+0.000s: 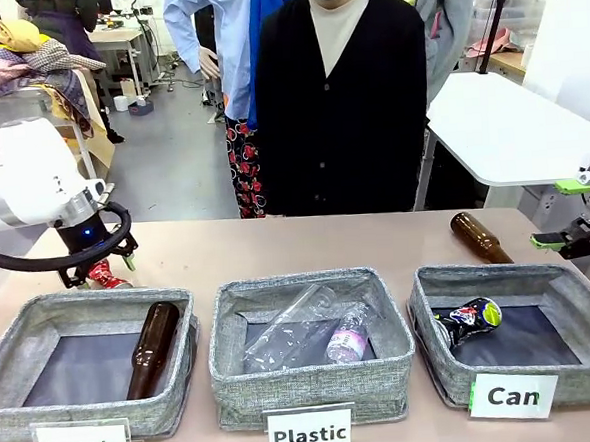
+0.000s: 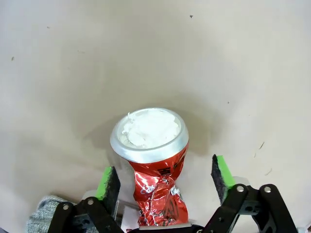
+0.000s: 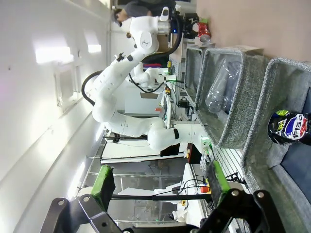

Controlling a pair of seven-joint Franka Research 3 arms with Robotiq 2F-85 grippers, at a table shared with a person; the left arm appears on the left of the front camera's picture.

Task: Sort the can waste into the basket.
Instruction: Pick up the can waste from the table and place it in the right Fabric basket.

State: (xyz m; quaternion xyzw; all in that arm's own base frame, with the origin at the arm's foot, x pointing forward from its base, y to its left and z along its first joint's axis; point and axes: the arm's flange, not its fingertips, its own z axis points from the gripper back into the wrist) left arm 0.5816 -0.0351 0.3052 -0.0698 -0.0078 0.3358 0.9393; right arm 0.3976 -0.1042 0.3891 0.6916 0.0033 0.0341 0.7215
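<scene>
In the front view the white left arm reaches in low from the left edge, wrist pointing down. The left gripper [image 1: 97,265] sits on the beige table [image 1: 307,245] behind the basket labelled "Bottle" [image 1: 40,309], its fingers down around the shiny red crushed can with a silver end [image 1: 108,277]. At the right edge the right gripper [image 1: 567,212] hangs above the table, turned sideways, with its green pads spread and nothing between them. The black crushed can with blue, green and yellow print [image 1: 468,321] lies inside the grey woven basket labelled "Can" [image 1: 499,274].

In the left wrist view the jaws stand wide on either side of the red can, and both green pads [image 2: 221,174] are clear of its sides. The can lies on the table, silver end pointing away.

In the right wrist view the fingers [image 3: 104,182] are far apart and empty, with the black can lying in the "Can" basket beyond them.
</scene>
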